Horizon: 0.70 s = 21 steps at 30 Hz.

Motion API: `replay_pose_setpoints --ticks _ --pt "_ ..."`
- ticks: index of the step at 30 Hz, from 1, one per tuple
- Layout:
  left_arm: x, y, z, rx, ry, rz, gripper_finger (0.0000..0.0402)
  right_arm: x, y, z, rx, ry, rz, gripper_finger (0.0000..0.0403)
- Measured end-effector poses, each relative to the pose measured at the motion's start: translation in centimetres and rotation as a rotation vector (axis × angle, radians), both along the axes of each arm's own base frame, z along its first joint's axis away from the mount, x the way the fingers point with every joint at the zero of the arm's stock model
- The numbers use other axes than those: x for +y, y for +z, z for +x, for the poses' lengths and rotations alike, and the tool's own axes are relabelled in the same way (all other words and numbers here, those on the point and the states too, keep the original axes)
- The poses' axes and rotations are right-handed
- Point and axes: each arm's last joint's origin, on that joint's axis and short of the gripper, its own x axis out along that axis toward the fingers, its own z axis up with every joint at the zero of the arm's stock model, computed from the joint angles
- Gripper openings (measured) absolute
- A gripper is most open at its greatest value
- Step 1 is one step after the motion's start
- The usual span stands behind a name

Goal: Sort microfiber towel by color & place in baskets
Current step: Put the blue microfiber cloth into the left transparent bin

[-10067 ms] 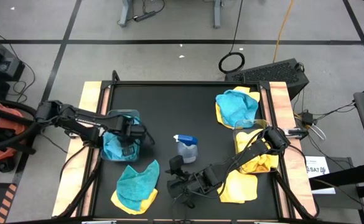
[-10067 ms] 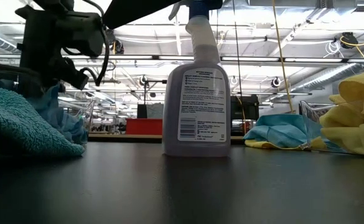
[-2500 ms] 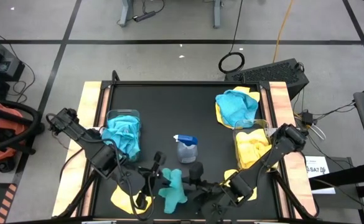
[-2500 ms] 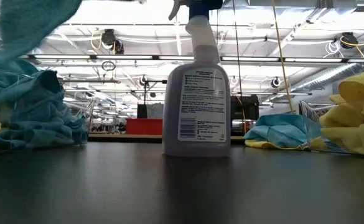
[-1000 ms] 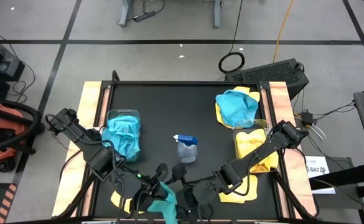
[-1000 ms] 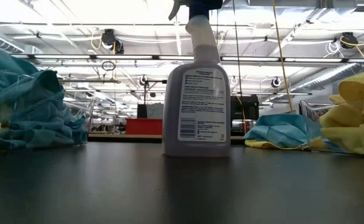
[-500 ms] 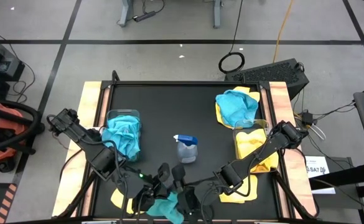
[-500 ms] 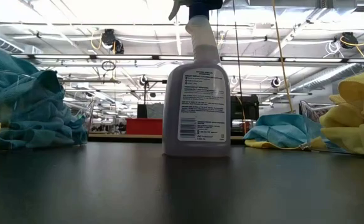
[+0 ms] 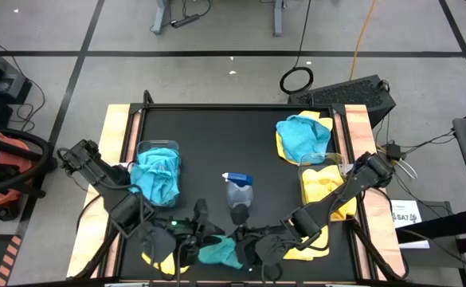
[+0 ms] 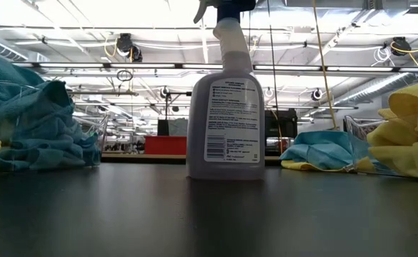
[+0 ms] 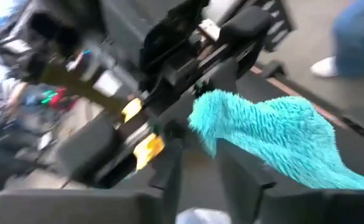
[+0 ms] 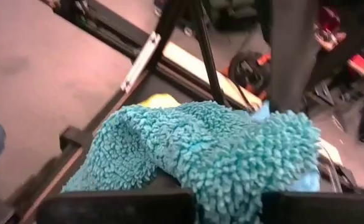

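A teal towel [image 9: 217, 253] sits near the table's near edge, between my two grippers. My left gripper [image 9: 198, 237] is at its left end and my right gripper [image 9: 247, 245] at its right end; only the right one is shut on it. The left clear basket [image 9: 142, 150] holds teal towels [image 9: 157, 171]. The right clear basket [image 9: 338, 163] holds yellow towels [image 9: 322, 190]. A yellow towel [image 9: 154, 259] lies flat at the near left and another [image 9: 308, 243] at the near right. A teal towel on a yellow one [image 9: 303, 135] lies at the far right. The low view shows neither gripper. My left gripper is opening at one end of the teal towel [image 11: 211, 144], coming level from the table's left. The rest of the towel [image 11: 281, 143] spreads away toward the right arm. I cannot tell whether it is clear of the table. My right gripper pinches a bunched fold of the teal towel [image 12: 228, 199] between its two fingers, coming level from the table's right. The towel [image 12: 188, 149] piles up over and in front of the fingers. One layer or several, I cannot tell.
A grey spray bottle with a blue top [image 9: 238, 191] stands upright at the table's middle, just beyond both grippers, and fills the middle of the low view [image 10: 225, 107]. Wooden rails [image 9: 117, 135] run along the table's left and right sides.
Both grippers, with the teal towel between them, have moved up and toward the table's near edge. The towel has gone with them and now is more bunched between the two grippers.
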Motion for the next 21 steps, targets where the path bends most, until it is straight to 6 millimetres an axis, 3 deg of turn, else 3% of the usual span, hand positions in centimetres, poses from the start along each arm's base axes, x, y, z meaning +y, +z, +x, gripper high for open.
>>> replay_pose_setpoints --ticks 5,9,14,21 --pt "-0.5 -0.1 -0.9 -0.032 0.120 0.064 0.0182 -0.6 2.3 -2.6 0.005 -0.073 -0.012 0.0005" --pt "-0.6 -0.2 -1.2 -0.034 0.154 0.050 0.0217 -1.3 4.5 -5.4 -0.002 -0.130 -0.020 0.0004" --pt "-0.8 -0.5 -1.6 -0.001 0.216 -0.064 0.0227 -2.6 7.4 -9.5 -0.037 -0.250 -0.030 0.0003" --pt "-0.3 -2.4 -1.9 0.092 0.308 -0.128 0.0228 -5.6 9.8 -14.0 -0.075 -0.423 -0.068 0.0003"
